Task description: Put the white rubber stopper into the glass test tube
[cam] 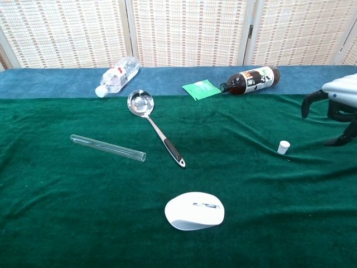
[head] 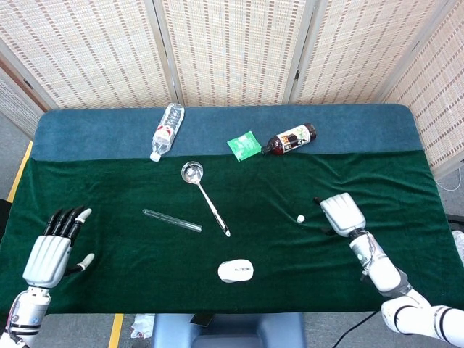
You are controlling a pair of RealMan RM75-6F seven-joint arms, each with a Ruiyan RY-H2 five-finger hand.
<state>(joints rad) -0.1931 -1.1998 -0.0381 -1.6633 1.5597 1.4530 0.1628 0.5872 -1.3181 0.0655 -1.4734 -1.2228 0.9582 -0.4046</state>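
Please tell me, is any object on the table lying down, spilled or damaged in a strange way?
Both bottles lie on their sides on the blue strip: the clear water bottle and the dark bottle. No spill or damage is visible. The test tube also lies flat.

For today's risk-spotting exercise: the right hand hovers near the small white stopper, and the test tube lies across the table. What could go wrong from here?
1. The white rubber stopper is tiny and stands free on soft cloth; the open right hand might knock it over rather than grip it.
2. The glass test tube lies flat and unheld, with the left hand well away, so it may roll when pushed.
3. The ladle beside the tube could get bumped.
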